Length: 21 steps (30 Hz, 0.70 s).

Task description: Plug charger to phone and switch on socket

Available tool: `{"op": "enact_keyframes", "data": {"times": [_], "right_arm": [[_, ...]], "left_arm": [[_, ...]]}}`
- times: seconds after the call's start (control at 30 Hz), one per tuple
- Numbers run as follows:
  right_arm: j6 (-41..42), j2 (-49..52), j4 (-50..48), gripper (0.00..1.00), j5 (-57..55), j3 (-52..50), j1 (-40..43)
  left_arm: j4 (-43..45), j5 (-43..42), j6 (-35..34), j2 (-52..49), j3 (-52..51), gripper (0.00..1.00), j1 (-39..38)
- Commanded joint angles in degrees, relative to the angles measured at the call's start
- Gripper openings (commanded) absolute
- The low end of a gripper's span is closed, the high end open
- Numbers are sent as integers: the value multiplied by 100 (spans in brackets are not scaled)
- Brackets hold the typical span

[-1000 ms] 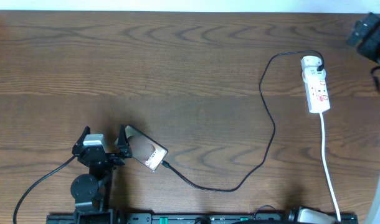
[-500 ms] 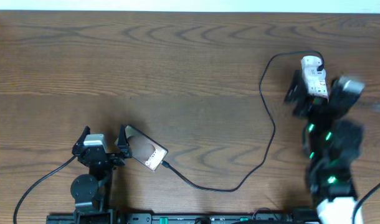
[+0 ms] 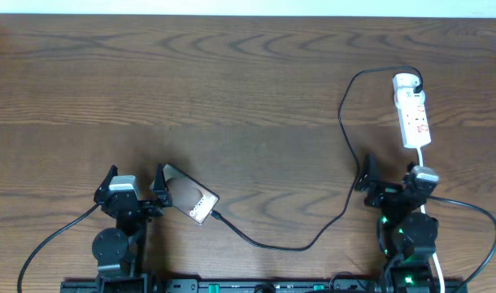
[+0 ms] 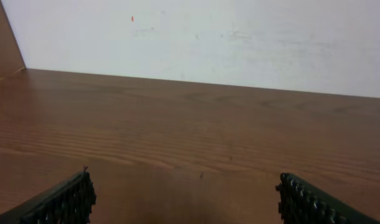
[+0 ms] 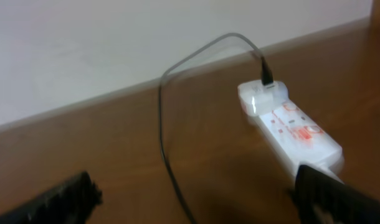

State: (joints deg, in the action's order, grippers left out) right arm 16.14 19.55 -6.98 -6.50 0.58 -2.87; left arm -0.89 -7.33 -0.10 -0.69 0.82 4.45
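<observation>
Lying near table point(image 3: 248, 98) edge, phone point(image 3: 191, 198), charger point(image 3: 340, 107) seemingly attached, socket point(image 3: 413, 114) well apart

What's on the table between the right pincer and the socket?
Overhead, mostly bare table: the white cord from the socket runs toward the right pincer, and the charger cable passes alongside.

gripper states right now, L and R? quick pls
Left gripper: open, holding nothing.
Right gripper: open, holding nothing.
</observation>
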Motion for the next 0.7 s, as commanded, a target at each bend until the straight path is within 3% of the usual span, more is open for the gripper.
{"op": "enact_keyframes", "data": {"times": [0.0,0.2,0.4,0.67], "right_arm": [[9,-437,903,99,-94,-26,-22],[-874,-1119,1086,99,46,-26,-22],[-935,-1963,1067,99,42,-26,-17],[-981,-1928,1067,99,44,-26,-22]], "left_arm": [[-256,-120,31,46,-57,92,26],[-256,-120,31,46,-57,92,26],[-256,-120,31,46,-57,92,26],[-256,-120,31,46,-57,92,24]]}}
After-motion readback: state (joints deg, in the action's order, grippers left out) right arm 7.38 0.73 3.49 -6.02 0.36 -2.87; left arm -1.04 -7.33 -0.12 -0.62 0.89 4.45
